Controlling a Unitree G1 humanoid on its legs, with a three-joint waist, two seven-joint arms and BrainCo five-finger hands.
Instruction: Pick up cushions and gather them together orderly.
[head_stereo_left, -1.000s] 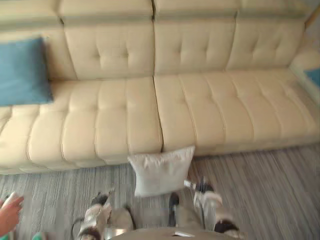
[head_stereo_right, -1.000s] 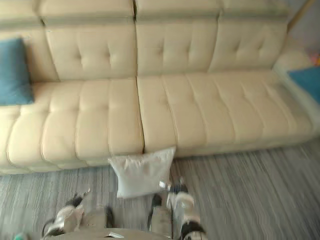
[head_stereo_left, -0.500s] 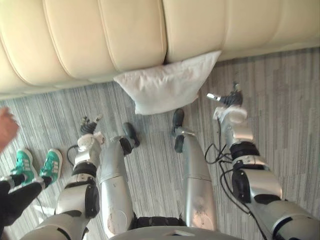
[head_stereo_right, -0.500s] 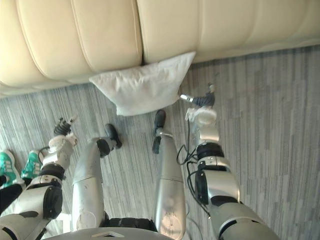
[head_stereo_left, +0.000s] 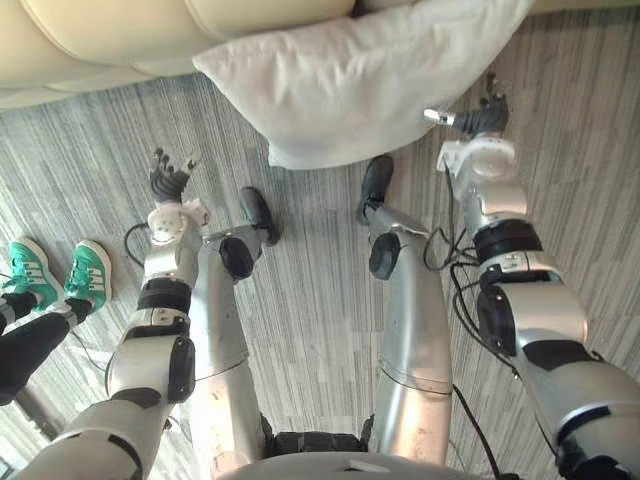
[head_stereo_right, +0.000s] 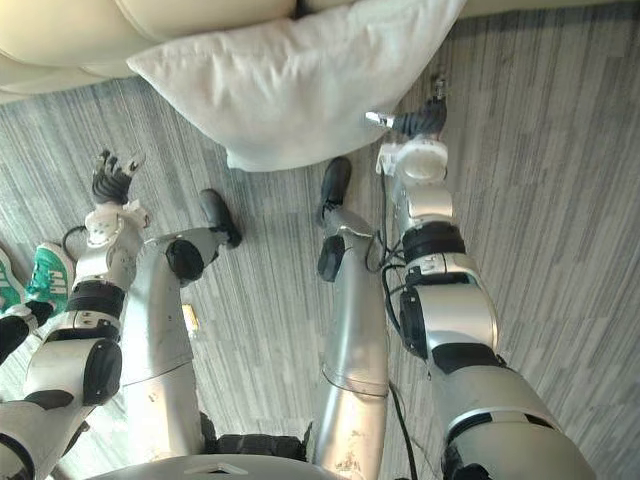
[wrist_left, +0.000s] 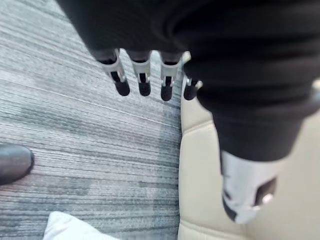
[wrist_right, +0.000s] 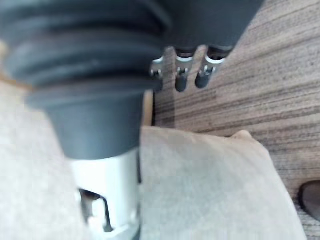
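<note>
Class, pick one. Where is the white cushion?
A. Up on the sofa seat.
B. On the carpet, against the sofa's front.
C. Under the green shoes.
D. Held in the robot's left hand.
B: the white cushion lies on the carpet with its top edge against the sofa.

- Setting: living room or lounge.
- Indicator: cream padded sofa with rounded seat sections.
- Indicator: white cushion on the floor at the sofa front.
- Indicator: grey striped carpet, with a person's green sneakers on it.
</note>
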